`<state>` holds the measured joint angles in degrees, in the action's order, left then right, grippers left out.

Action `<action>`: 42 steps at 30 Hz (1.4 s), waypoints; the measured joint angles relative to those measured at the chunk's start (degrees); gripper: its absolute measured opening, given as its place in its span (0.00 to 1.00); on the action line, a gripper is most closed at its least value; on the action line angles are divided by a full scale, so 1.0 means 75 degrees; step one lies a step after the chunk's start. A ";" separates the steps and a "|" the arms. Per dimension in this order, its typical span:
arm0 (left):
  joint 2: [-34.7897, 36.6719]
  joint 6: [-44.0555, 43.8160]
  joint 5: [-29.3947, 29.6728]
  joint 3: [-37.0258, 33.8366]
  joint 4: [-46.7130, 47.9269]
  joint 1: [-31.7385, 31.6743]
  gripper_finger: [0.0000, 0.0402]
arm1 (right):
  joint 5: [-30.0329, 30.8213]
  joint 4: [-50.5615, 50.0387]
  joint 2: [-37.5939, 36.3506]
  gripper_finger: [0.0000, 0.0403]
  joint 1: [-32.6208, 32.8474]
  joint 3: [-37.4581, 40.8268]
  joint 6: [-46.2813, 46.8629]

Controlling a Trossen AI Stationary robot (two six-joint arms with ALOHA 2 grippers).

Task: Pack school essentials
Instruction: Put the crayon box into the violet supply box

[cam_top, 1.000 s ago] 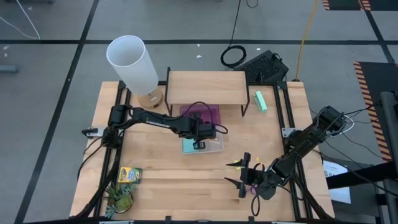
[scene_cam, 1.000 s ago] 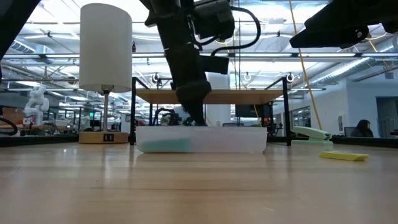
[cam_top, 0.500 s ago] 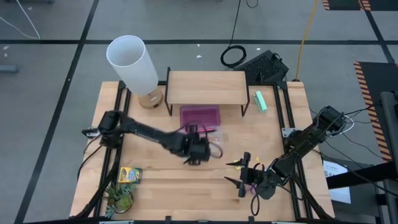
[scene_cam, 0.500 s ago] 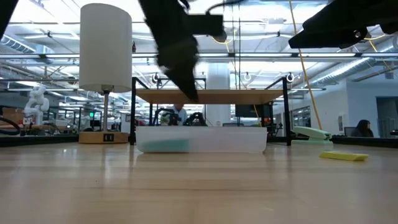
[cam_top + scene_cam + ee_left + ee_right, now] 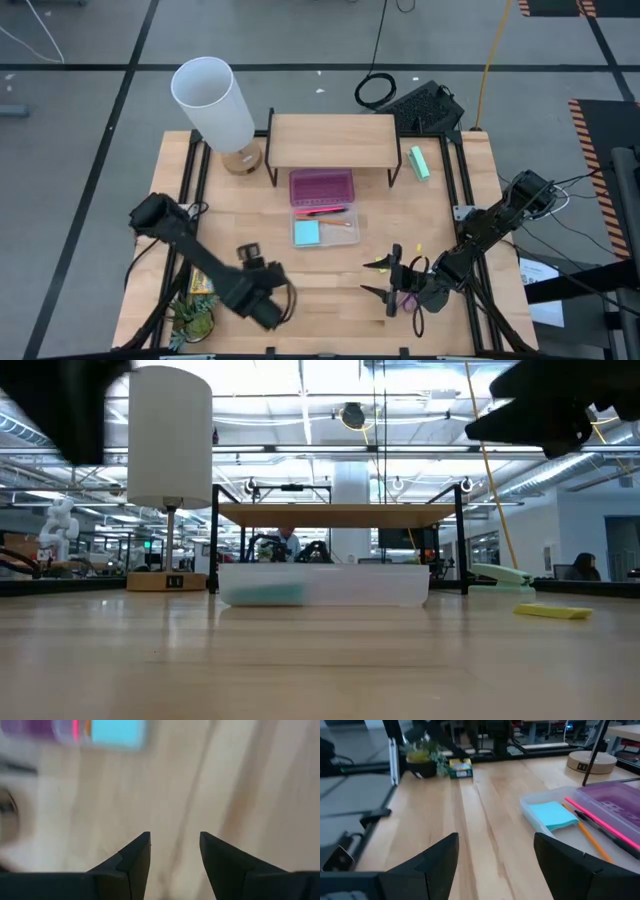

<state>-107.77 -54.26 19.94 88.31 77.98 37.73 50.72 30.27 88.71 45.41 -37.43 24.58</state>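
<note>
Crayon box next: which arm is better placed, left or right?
Left, probably. The left gripper is open and empty, close to the crayon box at the table's front-left. The right gripper is also open but sits across the table, front-right.

A tall white lamp (image 5: 212, 101) stands on a round wooden base (image 5: 241, 159) at the table's (image 5: 340, 280) far left corner. Beside it sits a low wooden shelf (image 5: 330, 140) on dark legs. A mint-green stapler (image 5: 419, 162) lies right of the shelf. A green potted plant (image 5: 192, 322) rests at the near left corner.
</note>
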 joint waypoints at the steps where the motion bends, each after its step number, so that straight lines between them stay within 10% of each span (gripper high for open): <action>1: 0.0005 -0.0391 -0.0141 0.0000 0.0164 0.0143 0.44 | -0.0001 0.0138 0.0000 0.62 0.0000 0.0018 -0.0020; 7: 0.0063 -0.1557 -0.1053 -0.0314 0.1632 0.0770 0.48 | -0.0255 0.0621 0.0000 0.62 -0.0005 0.0026 -0.0232; 18: 0.1204 -0.0767 -0.3631 -0.3327 0.0296 0.0881 0.84 | -0.0805 0.0675 0.0000 0.62 -0.0061 0.0026 -0.0251; 35: 0.1982 0.0943 -0.3690 -0.4891 -0.1875 0.0661 0.88 | -0.0805 0.0617 0.0000 0.62 -0.0061 0.0026 -0.0241; 42: 0.1960 0.2097 -0.2333 -0.4459 -0.2070 0.0233 0.88 | -0.0799 0.0619 0.0000 0.62 -0.0064 0.0026 -0.0239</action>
<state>-93.06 -38.53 2.44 54.87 62.45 39.48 44.73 34.92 88.71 44.93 -37.23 22.79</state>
